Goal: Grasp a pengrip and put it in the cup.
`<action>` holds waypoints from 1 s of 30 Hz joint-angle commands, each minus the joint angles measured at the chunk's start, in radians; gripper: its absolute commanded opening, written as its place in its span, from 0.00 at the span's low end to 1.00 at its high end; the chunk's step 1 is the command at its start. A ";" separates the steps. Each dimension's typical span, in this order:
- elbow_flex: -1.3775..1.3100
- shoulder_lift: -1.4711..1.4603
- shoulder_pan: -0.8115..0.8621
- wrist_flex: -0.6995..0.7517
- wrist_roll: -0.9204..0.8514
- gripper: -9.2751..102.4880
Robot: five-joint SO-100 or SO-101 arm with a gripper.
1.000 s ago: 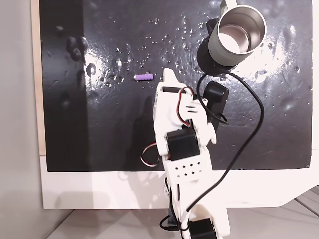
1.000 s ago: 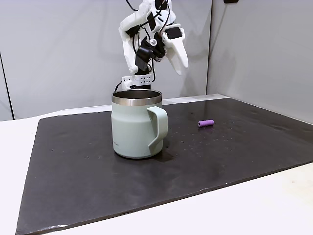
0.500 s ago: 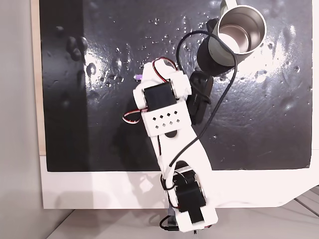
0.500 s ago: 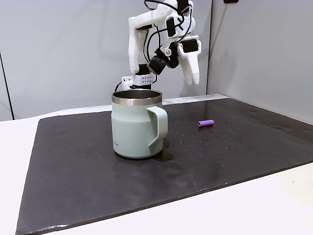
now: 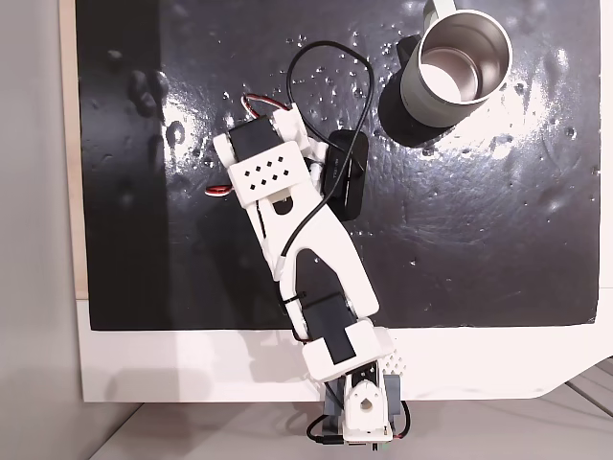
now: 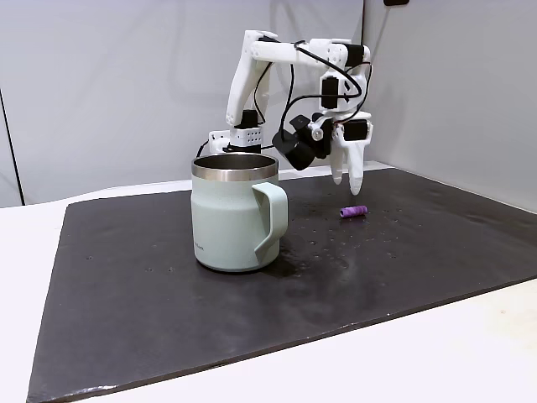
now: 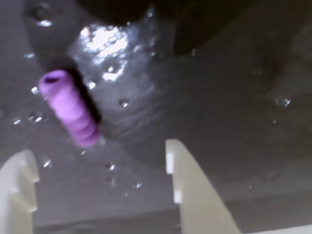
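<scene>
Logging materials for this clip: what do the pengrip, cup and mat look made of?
Pengrip: likely soft rubber or silicone, matte purple, ribbed. Cup: probably steel, with a shiny bare inside and rim and a pale matte coating outside. Mat: dark, glossy and pitted, possibly rubber or stone; cannot tell.

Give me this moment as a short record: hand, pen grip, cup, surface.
hand: open, fingers pointing down, hanging above the mat
pen grip: purple, lying on the mat, untouched, ahead of the fingertips in the wrist view;
cup: upright, empty, handle to the right in the fixed side view;
surface: black mat on a white table
</scene>
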 commanded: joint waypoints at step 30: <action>-0.011 -0.161 0.000 -0.158 -0.055 0.09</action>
